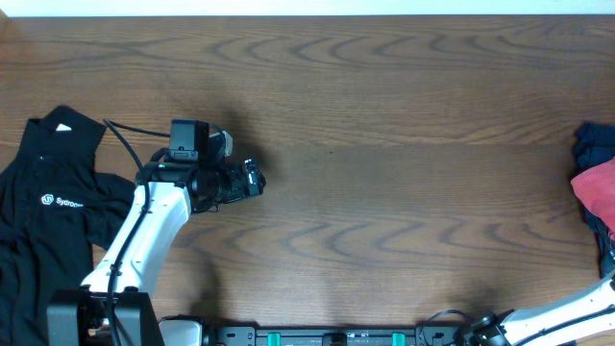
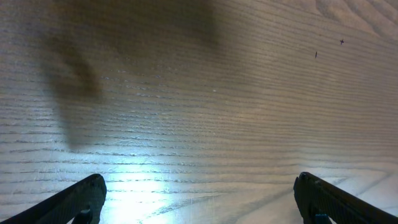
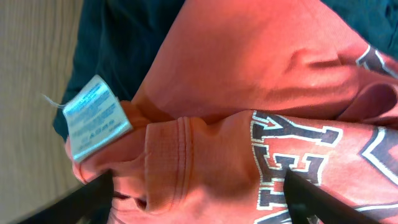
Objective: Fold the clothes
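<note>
The clothes lie in two places. A black collared shirt (image 1: 38, 211) with a small white logo is spread at the table's left edge. A coral-red T-shirt (image 1: 598, 192) lies bunched at the far right edge. In the right wrist view this T-shirt (image 3: 249, 81) fills the frame, showing white-outlined dark lettering (image 3: 292, 155) and a white care label (image 3: 96, 118). My right gripper (image 3: 199, 202) hovers right over the bunched fabric, jaws still apart but closing. My left gripper (image 1: 256, 179) stands open over bare wood, right of the black shirt, with nothing between its fingers (image 2: 78, 199).
A dark blue garment (image 1: 596, 144) lies under and behind the red T-shirt, seen as dark cloth (image 3: 124, 43) in the right wrist view. The wooden table (image 1: 384, 144) stretches between the two piles. The right arm (image 1: 557, 317) reaches in from the bottom right corner.
</note>
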Robot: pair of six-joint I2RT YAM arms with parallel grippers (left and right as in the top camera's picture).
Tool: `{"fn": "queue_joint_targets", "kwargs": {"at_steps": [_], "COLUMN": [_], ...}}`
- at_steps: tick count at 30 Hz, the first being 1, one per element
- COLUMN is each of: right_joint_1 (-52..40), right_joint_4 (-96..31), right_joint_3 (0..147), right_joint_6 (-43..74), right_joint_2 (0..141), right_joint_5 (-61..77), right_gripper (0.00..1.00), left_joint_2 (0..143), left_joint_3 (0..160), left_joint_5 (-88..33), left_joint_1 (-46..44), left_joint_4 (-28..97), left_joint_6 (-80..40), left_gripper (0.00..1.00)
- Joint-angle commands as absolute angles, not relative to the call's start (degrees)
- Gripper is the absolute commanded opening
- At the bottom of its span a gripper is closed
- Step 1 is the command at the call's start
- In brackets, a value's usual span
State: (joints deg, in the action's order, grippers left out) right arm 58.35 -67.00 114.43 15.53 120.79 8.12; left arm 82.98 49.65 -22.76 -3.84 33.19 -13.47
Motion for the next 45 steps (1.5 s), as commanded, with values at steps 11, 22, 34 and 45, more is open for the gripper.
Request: {"fn": "queue_joint_targets", "kwargs": {"at_steps": [11, 22, 34, 45], "right_joint_1": [58.33, 58.33, 58.5, 59.2], "right_joint_4": [-66.63, -67.05, -66.61, -65.3], "right_joint_3": [115.04, 115.07, 115.09, 115.09], "right_joint_6": [15.79, 15.79, 15.81, 16.78], "right_joint_2": [124.25, 123.98, 120.73, 116.73], "right_joint_5": [8.36, 10.15, 11.86, 11.79], "right_gripper": [0.01, 0.01, 0.01, 0.01], "left_joint_2": [82.74, 82.74, 82.74, 82.74], "left_joint_3": [50.37, 50.37, 50.37, 50.37], "left_joint_5": [-23.33, -23.35, -23.35, -23.38], "left_joint_1": [-3.55, -3.55, -3.55, -3.55], "left_joint_4": [33.41, 33.89, 34.06, 34.11], "left_joint_6": [-12.56, -12.58, -12.58, -12.58], "left_gripper": [0.98, 0.98, 0.98, 0.98]}}
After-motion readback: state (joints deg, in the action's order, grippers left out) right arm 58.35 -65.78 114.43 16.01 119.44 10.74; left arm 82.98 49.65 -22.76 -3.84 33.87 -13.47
